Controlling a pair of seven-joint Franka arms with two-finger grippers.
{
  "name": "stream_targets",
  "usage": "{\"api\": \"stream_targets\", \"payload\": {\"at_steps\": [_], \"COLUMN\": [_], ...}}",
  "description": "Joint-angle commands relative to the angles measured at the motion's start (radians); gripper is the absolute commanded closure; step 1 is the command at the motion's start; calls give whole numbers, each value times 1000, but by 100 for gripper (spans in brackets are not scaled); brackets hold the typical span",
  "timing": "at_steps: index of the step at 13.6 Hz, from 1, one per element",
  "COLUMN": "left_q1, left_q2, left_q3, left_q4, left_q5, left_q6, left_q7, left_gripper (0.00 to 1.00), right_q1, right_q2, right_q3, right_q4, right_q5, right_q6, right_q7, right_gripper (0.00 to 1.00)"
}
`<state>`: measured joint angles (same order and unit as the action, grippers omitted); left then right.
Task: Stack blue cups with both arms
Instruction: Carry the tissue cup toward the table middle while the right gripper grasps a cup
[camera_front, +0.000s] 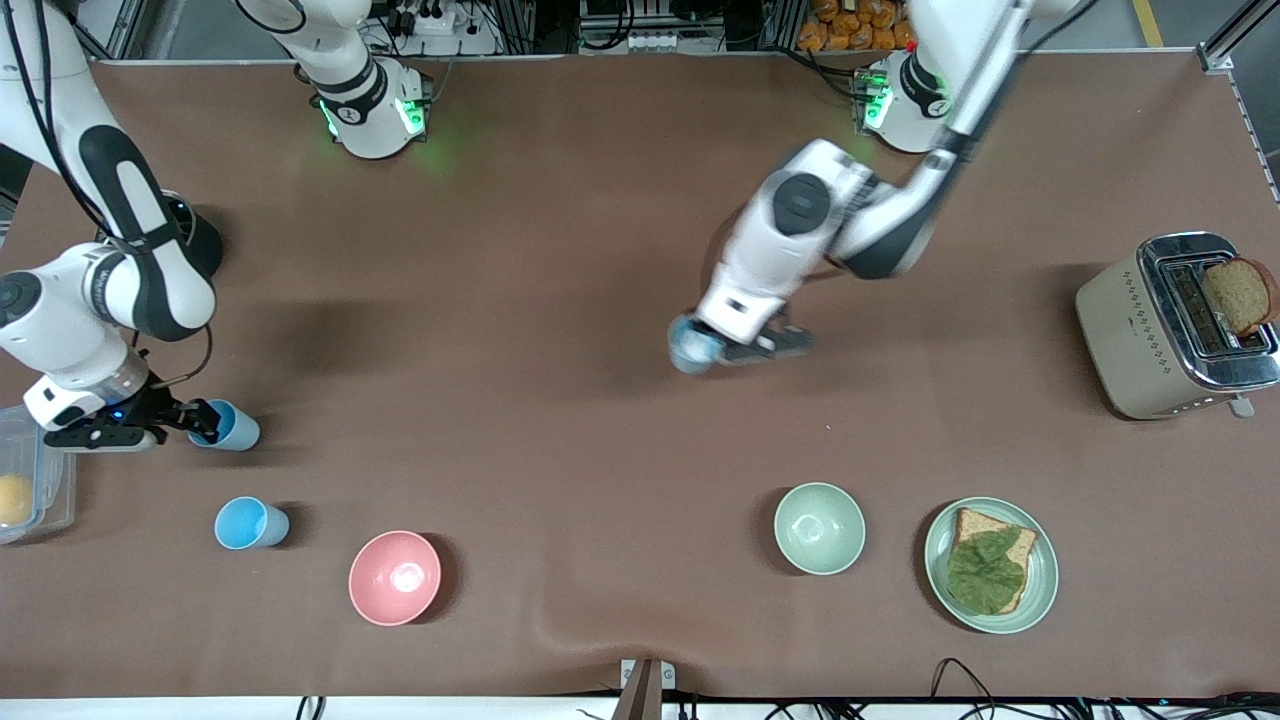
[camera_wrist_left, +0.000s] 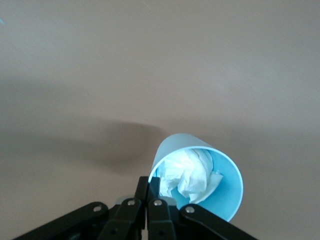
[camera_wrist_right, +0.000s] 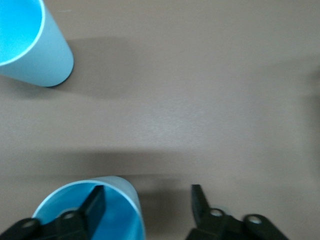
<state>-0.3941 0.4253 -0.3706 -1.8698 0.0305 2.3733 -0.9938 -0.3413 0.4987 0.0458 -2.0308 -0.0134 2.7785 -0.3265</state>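
My left gripper (camera_front: 718, 349) is shut on the rim of a paler blue cup (camera_front: 690, 349) and holds it tilted over the middle of the table. In the left wrist view the gripper (camera_wrist_left: 154, 189) pinches the cup (camera_wrist_left: 220, 192), which has crumpled white paper inside. My right gripper (camera_front: 200, 420) is open at a sky-blue cup (camera_front: 236, 429) near the right arm's end. In the right wrist view the gripper (camera_wrist_right: 146, 194) has one finger inside this cup (camera_wrist_right: 117, 220) and one outside. A second sky-blue cup (camera_front: 250, 523) stands nearer the front camera and also shows in the right wrist view (camera_wrist_right: 35, 50).
A pink bowl (camera_front: 394, 577) and a pale green bowl (camera_front: 819, 527) stand near the front edge. A green plate (camera_front: 1040, 590) holds bread and lettuce. A toaster (camera_front: 1150, 330) with a bread slice stands at the left arm's end. A clear container (camera_front: 45, 500) sits beside my right gripper.
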Motion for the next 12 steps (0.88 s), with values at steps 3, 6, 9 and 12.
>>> {"api": "stream_targets", "payload": {"at_steps": [3,6,9,12], "left_q1": [-132,-166,-154,-132], "left_q2": [151,187,153,43], "left_q3": [24,33,36,39], "left_q4": [161,184,189,192], "left_q5": [103,118,120,121], "left_q6": [-55,-55,-84,-195], "left_q7": [-169,-218,-241,-241], "left_gripper": [100,100,0,0], "right_q1": [16,22,45,83], "right_q2": [-9,-55,-179,-255], "right_q3": [2,3,14,54], "right_q4": [-22,-28,-16,41], "right_q5": [9,10,10,12], "right_q6": [9,-22,-262,-443], "right_q7": [-13,-6,44,176], "right_gripper": [100,100,100,100]}}
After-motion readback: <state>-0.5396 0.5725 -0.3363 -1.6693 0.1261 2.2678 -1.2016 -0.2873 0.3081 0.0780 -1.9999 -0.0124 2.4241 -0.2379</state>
